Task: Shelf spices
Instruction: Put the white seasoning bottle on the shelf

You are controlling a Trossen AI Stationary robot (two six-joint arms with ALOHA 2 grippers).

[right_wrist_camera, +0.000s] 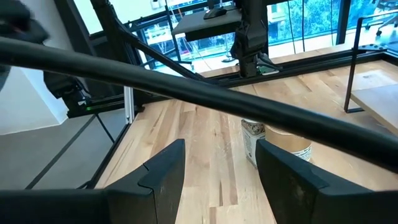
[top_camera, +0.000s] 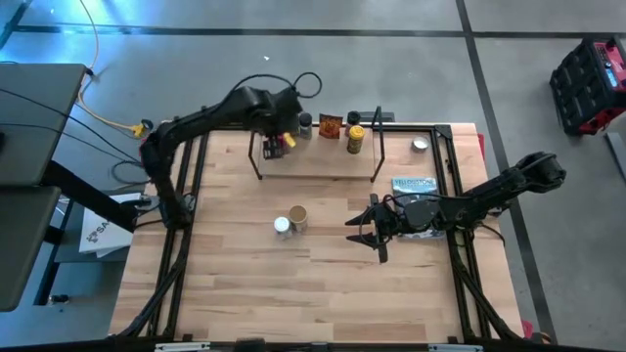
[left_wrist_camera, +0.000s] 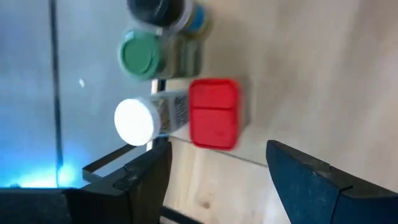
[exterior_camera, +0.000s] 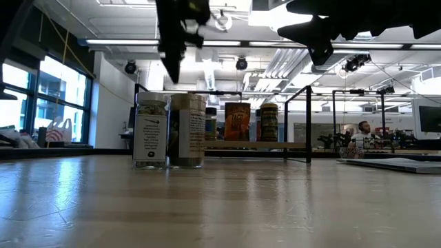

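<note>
My left gripper [top_camera: 281, 135] [left_wrist_camera: 214, 180] is open and hovers above the left end of the shelf [top_camera: 318, 161]. Below it, standing on the board, are a red box [left_wrist_camera: 213, 113], a white-lidded jar [left_wrist_camera: 134, 121], a green-lidded jar [left_wrist_camera: 142, 55] and a dark-lidded jar [left_wrist_camera: 158, 9]. A brown packet [top_camera: 331, 127] and a yellow jar [top_camera: 355, 141] stand farther right on the shelf. A white-lidded jar [top_camera: 282, 226] and a tan jar [top_camera: 299, 217] stand side by side on the tabletop. My right gripper [top_camera: 360, 231] [right_wrist_camera: 221, 171] is open, raised, to their right and pointing at them.
A flat book [top_camera: 413, 184] lies under my right arm, and a small silver tin [top_camera: 420, 145] sits near the table's far right corner. A dark cable [right_wrist_camera: 186, 81] crosses the right wrist view. Bare wood [top_camera: 293, 284] stretches toward the near edge.
</note>
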